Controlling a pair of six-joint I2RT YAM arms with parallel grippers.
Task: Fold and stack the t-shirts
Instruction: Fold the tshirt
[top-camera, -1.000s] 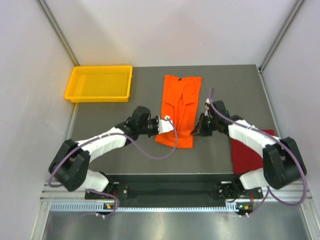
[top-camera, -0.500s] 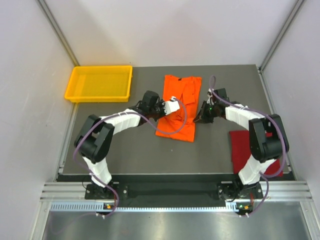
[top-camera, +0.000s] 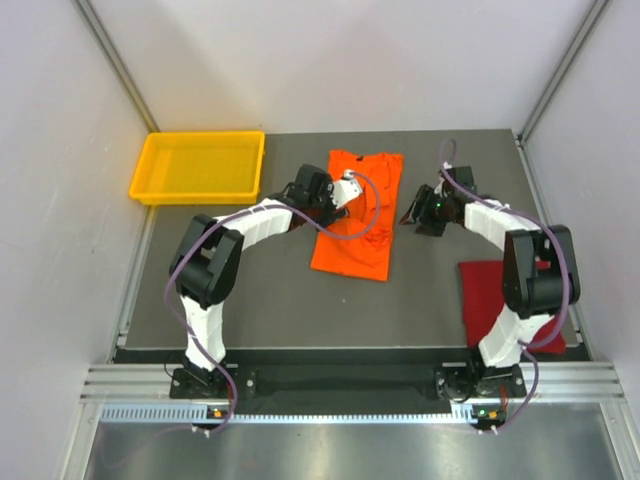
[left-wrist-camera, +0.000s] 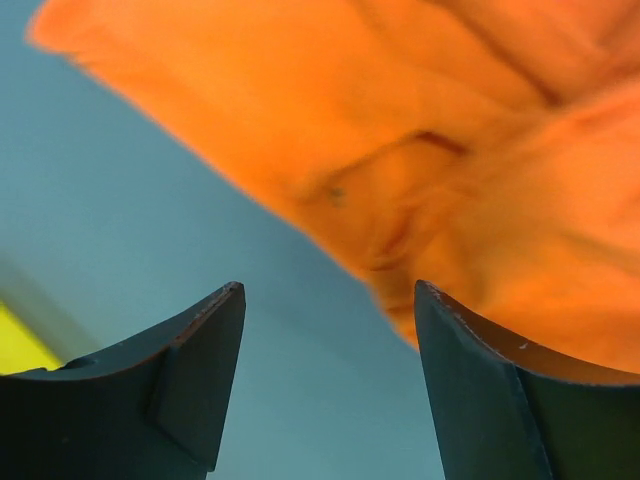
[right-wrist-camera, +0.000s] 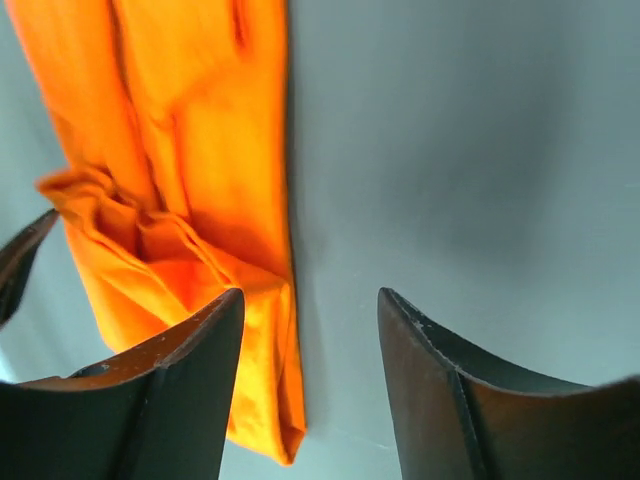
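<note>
Orange t-shirt (top-camera: 352, 240) mid-surface, folded to long narrow strip, creased around middle. Dark red t-shirt (top-camera: 482, 305) flat at near right, partly under right arm.

Left gripper (top-camera: 350, 190) over orange's upper left, fingers apart, nothing between. Right gripper (top-camera: 415, 212) just beside orange's right edge, over bare surface (top-camera: 260, 290), fingers apart, empty too.

Cloth soft, light, floppy; layers likely to slide. Best pinch at corners, through all layers.

Yellow tray (top-camera: 195, 197) far left, well apart, no obstacle. Purple cable (top-camera: 345, 232) on left arm loops in the air above orange cloth, so snag risk.
</note>
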